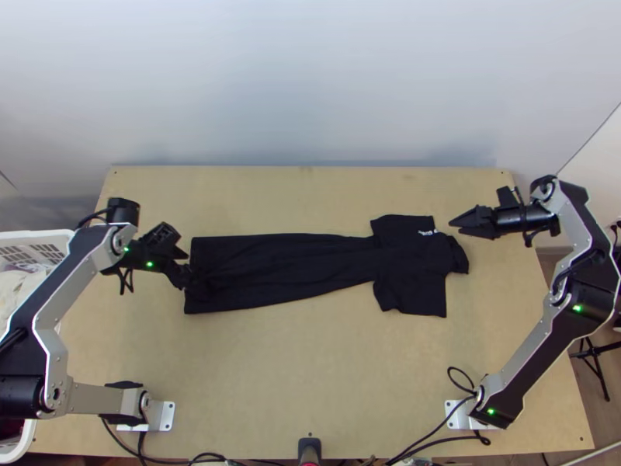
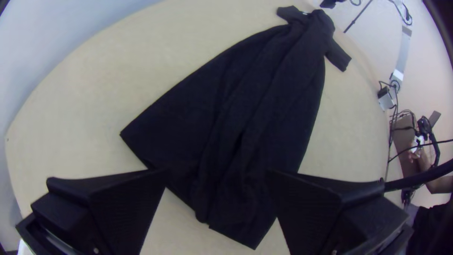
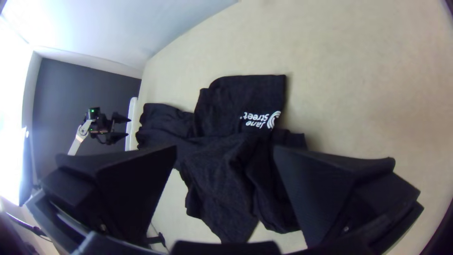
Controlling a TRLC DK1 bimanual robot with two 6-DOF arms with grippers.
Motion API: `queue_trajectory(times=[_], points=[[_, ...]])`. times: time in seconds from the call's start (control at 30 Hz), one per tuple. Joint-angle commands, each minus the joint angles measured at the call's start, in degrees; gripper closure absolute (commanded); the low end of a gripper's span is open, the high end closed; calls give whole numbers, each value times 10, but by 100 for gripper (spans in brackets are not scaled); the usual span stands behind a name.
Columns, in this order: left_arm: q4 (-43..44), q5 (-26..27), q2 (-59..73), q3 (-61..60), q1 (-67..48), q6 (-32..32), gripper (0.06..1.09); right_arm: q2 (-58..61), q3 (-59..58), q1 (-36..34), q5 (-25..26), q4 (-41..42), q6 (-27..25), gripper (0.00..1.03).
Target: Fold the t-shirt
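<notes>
The left pincer [image 2: 218,175] has its two sides wide apart, at the hem [image 1: 199,252] end of the black T-shirt [image 1: 287,272] — whether it touches the cloth I cannot tell. The right pincer [image 3: 225,150] is likewise spread, holding nothing, near the collar end [image 1: 458,258] at the other side of the tabletop [image 1: 310,373].

Between them the T-shirt lies stretched lengthwise across the tabletop, broad at the hem and narrowing towards the sleeves [image 1: 404,225], with long pleats down the body and loose bunching around the collar end. I see no finished fold, so the step in hand looks like straightening before folding. The next move probably calls for a grip on the hem and on the shoulder area, then a gentle pull to ease out the pleats; closing on a bunched part could drag the body crooked.

Small white print [image 3: 261,119] marks the cloth near the collar end — a few letters beside a curved emblem. Farther out, a white basket [image 1: 31,235] holding pale cloth stands beside the tabletop.
</notes>
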Motion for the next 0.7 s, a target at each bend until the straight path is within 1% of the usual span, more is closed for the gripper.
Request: queue_trajectory(times=[0.0, 0.1, 0.2, 0.3, 0.4, 0.47, 0.67], points=[[-9, 0, -5, 33, 22, -35, 10, -14, 32, -11, 1, -19, -6, 4], [-32, -1, 2, 49, 25, -53, 10, -24, 39, -15, 1, -48, -12, 4], [-92, 0, 21, 68, 37, -78, 10, -48, 29, -17, 2, -70, -22, 4], [-134, 0, 40, 67, 45, -109, 10, -70, 21, -17, 6, -84, -32, 4], [-140, 1, 48, 53, 59, -139, 10, -88, 18, -19, 6, -103, -39, 4], [-140, 8, 64, 53, 75, -161, 11, -103, 8, -19, 6, -115, -53, 4], [-126, 32, 91, 53, 81, -189, 11, -144, -33, -19, 7, -120, -64, 4]])
